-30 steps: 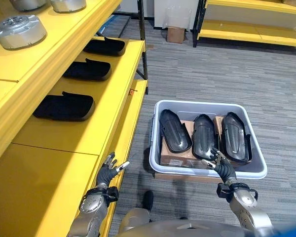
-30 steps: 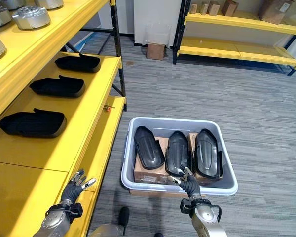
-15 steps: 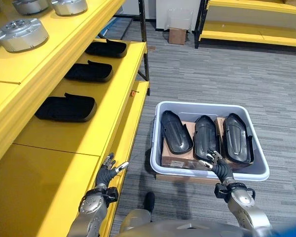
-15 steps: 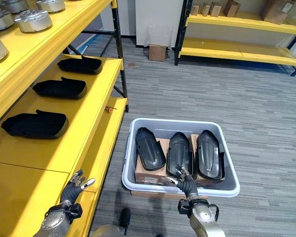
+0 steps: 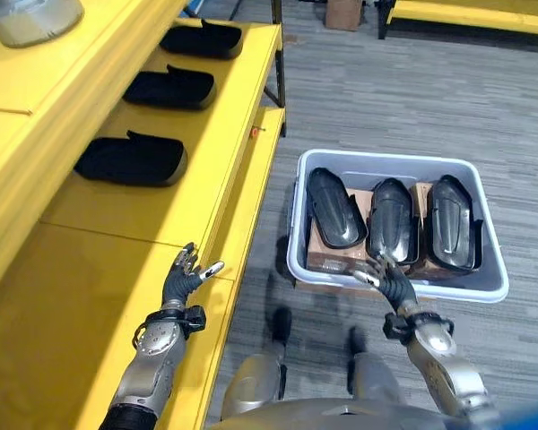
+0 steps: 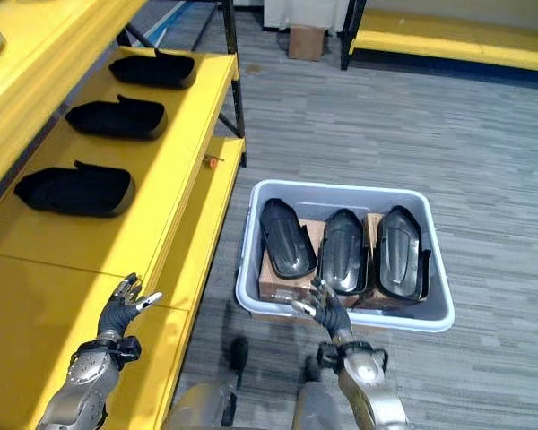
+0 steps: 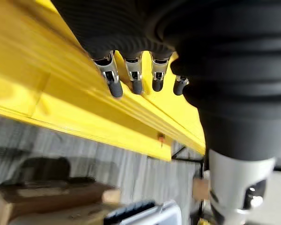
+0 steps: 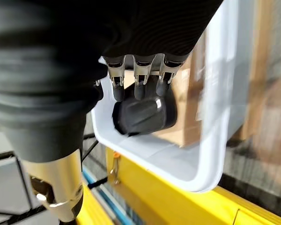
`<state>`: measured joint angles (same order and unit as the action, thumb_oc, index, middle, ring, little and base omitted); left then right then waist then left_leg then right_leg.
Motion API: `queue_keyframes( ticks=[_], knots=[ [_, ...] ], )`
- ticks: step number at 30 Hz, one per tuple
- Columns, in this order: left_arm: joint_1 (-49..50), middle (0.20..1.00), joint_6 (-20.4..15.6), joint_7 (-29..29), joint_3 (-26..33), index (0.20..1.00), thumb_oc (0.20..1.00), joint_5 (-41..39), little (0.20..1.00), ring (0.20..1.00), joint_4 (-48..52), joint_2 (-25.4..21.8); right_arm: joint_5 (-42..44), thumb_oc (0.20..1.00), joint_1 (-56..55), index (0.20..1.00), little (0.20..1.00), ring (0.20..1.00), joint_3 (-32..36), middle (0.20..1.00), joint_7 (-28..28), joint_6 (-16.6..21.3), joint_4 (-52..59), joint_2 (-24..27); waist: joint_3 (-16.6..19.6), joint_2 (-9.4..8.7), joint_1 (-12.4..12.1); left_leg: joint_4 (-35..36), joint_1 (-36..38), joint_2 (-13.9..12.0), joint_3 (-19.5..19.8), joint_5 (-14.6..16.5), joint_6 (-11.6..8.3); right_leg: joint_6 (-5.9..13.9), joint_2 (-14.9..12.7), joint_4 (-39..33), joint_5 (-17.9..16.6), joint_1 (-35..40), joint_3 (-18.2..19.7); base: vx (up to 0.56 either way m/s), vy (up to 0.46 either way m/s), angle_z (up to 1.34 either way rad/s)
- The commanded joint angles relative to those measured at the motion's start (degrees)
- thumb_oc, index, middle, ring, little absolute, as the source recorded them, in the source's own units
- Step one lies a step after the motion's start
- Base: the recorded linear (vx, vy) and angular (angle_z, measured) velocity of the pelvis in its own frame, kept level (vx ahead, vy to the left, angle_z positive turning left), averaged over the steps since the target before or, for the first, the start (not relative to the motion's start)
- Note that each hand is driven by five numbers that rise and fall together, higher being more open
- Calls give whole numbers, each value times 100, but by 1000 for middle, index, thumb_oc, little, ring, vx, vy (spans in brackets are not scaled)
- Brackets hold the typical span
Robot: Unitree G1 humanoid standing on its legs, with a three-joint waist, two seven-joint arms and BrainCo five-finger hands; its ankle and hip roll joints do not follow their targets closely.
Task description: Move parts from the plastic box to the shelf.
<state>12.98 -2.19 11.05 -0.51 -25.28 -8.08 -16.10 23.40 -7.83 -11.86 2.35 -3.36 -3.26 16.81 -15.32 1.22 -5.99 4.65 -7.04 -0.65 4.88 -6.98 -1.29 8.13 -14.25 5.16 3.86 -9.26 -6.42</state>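
Left eye view: you have the yellow shelf [image 5: 117,233] beside the plastic box [image 5: 399,279] on grey carpet.
No lettering reads clearly. Three black parts [image 5: 132,159] lie on the shelf, three parts [image 5: 393,231] rest on cardboard in the box. Your right hand [image 5: 386,278] hangs relaxed at the near rim; your left hand [image 5: 181,279], spread and empty, hovers over the shelf edge.

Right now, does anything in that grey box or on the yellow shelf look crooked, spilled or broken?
Nothing stands out. Three black parts lie side by side in the plastic box on cardboard boxes. Three more sit in a row on the shelf. The right hand is at the box's near rim.
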Motion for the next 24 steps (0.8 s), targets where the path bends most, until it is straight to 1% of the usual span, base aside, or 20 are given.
queue_keyframes(
  ticks=[1, 2, 4, 5, 6, 9, 10, 11, 14, 16, 18, 21, 24],
  knots=[
    [119, 1000, -93, 44, -160, 1000, 1000, -91, 1000, 1000, 251, -192, -2, 1000, -90, 1000, 1000, 1000, 158, 1000, 23, 273, 325, 250, 351, -134, 342, 35, 936, -953, 351, 628, -363, 131, 337, 54, -658, -25, -78, 31, -346, 100],
    [131, 1000, -62, 35, -164, 1000, 1000, -167, 1000, 1000, 235, -171, 19, 1000, -117, 1000, 1000, 1000, 243, 1000, 36, 265, 414, 298, 370, -119, 392, 35, 852, -1063, 399, 561, -408, 69, 421, 143, -538, -56, -124, 11, -312, 101],
    [125, 1000, -57, -18, -220, 1000, 1000, -161, 1000, 1000, 253, -162, 25, 1000, -180, 1000, 1000, 1000, 342, 1000, 36, 317, 492, 404, 384, -88, 446, 35, 696, -1173, 450, 454, -469, 31, 474, 217, -446, -102, -286, -11, -251, 18],
    [109, 1000, -40, -44, -252, 1000, 1000, -162, 1000, 1000, 267, -172, 24, 1000, -154, 1000, 1000, 1000, 383, 1000, 91, 326, 464, 436, 393, -66, 471, 35, 618, -1196, 466, 426, -471, 20, 500, 237, -406, -142, -326, -52, -225, -18],
    [71, 1000, -49, -48, -310, 1000, 1000, -159, 1000, 1000, 277, -205, 24, 1000, -98, 1000, 1000, 1000, 427, 1000, 187, 344, 412, 480, 381, 5, 507, 35, 512, -1231, 422, 336, -507, 0, 549, 344, -364, -277, -357, -48, -169, 0],
    [58, 1000, -70, -37, -342, 1000, 1000, -164, 1000, 1000, 273, -216, 252, 1000, -58, 1000, 1000, 1000, 453, 1000, 274, 400, 378, 427, 370, 78, 539, 35, 455, -1243, 345, 311, -509, 3, 584, 369, -344, -368, -315, -20, -63, -14],
    [56, 1000, -70, -37, -343, 1000, 1000, -164, 1000, 1000, 272, -216, 253, 1000, -57, 1000, 1000, 1000, 452, 1000, 274, 401, 376, 427, 373, 78, 534, 35, 454, -1243, 341, 312, -510, 2, 585, 371, -344, -373, -310, -15, -14, -24],
    [53, 1000, -85, -3, -340, 1000, 1000, -173, 1000, 1000, 290, -220, 206, 1000, 18, 1000, 1000, 1000, 449, 1000, 328, 426, 379, 455, 349, 127, 541, 35, 445, -1222, 300, 316, -503, 18, 584, 368, -372, -439, -273, -21, 6, -22],
    [72, 1000, -122, 14, -327, 1000, 1000, -201, 1000, 1000, 360, -198, 204, 1000, 90, 1000, 1000, 1000, 487, 1000, 406, 471, 412, 486, 317, 174, 556, 35, 416, -1187, 221, 349, -497, 38, 584, 343, -425, -531, -186, -23, 23, -19],
    [72, 1000, -122, 14, -327, 1000, 1000, -201, 1000, 1000, 360, -197, 204, 1000, 90, 1000, 1000, 1000, 487, 1000, 406, 470, 412, 487, 318, 175, 552, 35, 417, -1187, 216, 350, -496, 38, 586, 340, -428, -532, -182, -9, 15, -17],
    [60, 1000, -219, 72, -254, 1000, 1000, -250, 1000, 1000, 513, -166, 168, 1000, 214, 1000, 1000, 1000, 547, 1000, 509, 587, 562, 520, 272, 224, 577, 35, 356, -1128, 124, 382, -501, 65, 554, 208, -554, -599, -110, -31, 42, -2],
    [52, 1000, -283, 128, -171, 1000, 1000, -255, 1000, 1000, 625, -138, 127, 1000, 371, 1000, 1000, 1000, 614, 1000, 582, 682, 680, 552, 229, 245, 572, 35, 277, -1076, 71, 395, -504, 78, 531, 102, -655, -663, -59, -50, 43, -15],
    [-82, 1000, -450, 273, 0, 1000, 1000, -269, 1000, 1000, 926, -152, -78, 1000, 874, 1000, 1000, 1000, 778, 1000, 862, 862, 889, 673, 111, 276, 526, 35, 28, -978, 20, 370, -535, 106, 490, -149, -852, -803, -7, -97, 38, -10]
  ],
)
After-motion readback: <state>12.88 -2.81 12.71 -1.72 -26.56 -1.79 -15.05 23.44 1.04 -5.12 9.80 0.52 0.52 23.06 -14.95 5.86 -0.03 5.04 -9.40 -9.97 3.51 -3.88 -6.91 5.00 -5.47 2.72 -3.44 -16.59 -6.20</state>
